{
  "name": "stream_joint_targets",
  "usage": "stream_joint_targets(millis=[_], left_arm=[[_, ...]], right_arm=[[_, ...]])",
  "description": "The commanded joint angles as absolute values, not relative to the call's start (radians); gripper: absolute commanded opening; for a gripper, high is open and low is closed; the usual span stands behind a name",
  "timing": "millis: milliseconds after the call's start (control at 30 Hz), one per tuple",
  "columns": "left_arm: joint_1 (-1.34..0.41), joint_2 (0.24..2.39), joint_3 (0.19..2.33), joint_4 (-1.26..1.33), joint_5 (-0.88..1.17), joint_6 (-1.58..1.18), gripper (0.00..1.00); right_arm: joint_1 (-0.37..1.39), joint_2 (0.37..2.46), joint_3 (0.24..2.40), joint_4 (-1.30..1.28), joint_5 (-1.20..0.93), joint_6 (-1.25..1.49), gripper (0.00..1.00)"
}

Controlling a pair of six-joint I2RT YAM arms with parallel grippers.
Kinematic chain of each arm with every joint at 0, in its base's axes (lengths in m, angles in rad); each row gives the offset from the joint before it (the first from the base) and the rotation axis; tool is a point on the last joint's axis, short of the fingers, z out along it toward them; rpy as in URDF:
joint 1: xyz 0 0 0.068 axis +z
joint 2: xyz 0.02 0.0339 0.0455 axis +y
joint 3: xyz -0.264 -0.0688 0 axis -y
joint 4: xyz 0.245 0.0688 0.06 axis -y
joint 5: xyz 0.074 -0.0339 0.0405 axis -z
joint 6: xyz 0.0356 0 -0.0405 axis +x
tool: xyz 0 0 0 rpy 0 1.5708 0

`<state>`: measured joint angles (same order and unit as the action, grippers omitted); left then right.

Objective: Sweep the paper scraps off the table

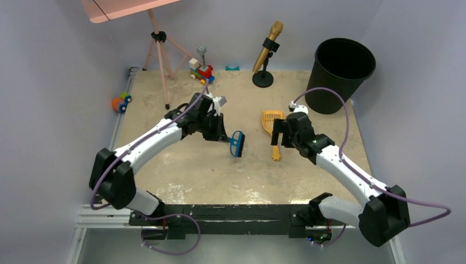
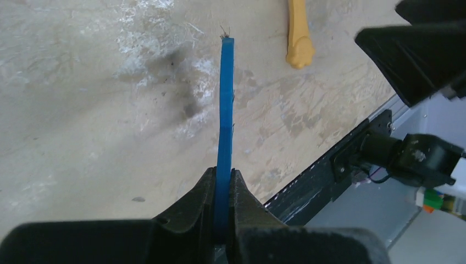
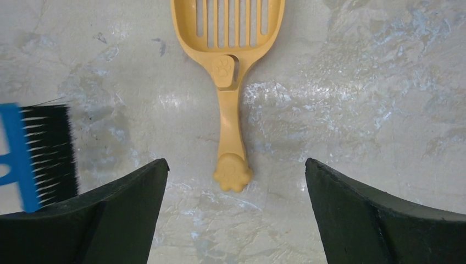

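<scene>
No paper scraps show on the beige table [image 1: 192, 176] in any view. My left gripper [image 1: 224, 134] is shut on the blue handle of a small brush [image 1: 237, 144] with black bristles, held near the table's middle. In the left wrist view the fingers [image 2: 206, 192] clamp the blue handle [image 2: 226, 110] edge-on. My right gripper [image 1: 278, 138] is open and empty, hovering over the handle end of a yellow slotted scoop [image 1: 271, 118] that lies flat on the table. In the right wrist view the scoop [image 3: 229, 126] lies between and beyond the open gripper [image 3: 235, 163]; the brush [image 3: 22, 157] shows at left.
A black bin [image 1: 342, 71] stands at the back right corner. A gold microphone on a stand [image 1: 266, 52], a toy block train [image 1: 202, 69], a pink tripod [image 1: 159, 55] and a toy car [image 1: 121, 102] sit along the back and left edges.
</scene>
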<state>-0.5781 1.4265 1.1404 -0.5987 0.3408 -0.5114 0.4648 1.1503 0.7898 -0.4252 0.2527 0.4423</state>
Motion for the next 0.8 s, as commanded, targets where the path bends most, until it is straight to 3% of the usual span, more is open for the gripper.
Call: stream_joint_targets(millis=[0, 133, 167, 233, 300, 367, 467, 667, 767], left_arm=[[-0.576, 1.583, 1.173, -0.44, 0.43, -0.709, 0.0], [-0.576, 1.725, 1.292, -0.605, 0.279, -0.759, 0.0], [-0.576, 1.741, 1.341, -0.739, 0.141, -0.771, 0.0], [-0.591, 1.763, 1.474, -1.096, -0.331, -0.854, 0.0], [-0.6, 1.77, 1.559, -1.463, -0.737, -1.07, 0.0], [-0.595, 1.75, 1.583, -1.668, -0.897, -1.202, 0.0], [-0.595, 1.664, 1.564, -1.626, -0.872, -1.152, 0.0], [-0.59, 1.317, 1.298, -0.895, -0.368, -0.676, 0.0], [-0.575, 1.268, 1.254, -0.782, -0.268, -0.625, 0.13]], right_arm=[[0.466, 1.055, 0.764, -0.398, 0.289, 0.472, 0.99], [0.465, 1.023, 0.78, -0.435, 0.305, 0.468, 0.99], [0.465, 1.021, 0.783, -0.441, 0.308, 0.468, 0.99], [0.465, 1.017, 0.787, -0.447, 0.31, 0.471, 0.99], [0.466, 1.017, 0.789, -0.442, 0.309, 0.474, 0.99], [0.465, 1.025, 0.79, -0.433, 0.3, 0.474, 0.99], [0.465, 1.049, 0.813, -0.44, 0.289, 0.466, 0.99], [0.465, 1.053, 0.832, -0.45, 0.297, 0.468, 0.99], [0.466, 1.049, 0.83, -0.45, 0.291, 0.472, 0.99]])
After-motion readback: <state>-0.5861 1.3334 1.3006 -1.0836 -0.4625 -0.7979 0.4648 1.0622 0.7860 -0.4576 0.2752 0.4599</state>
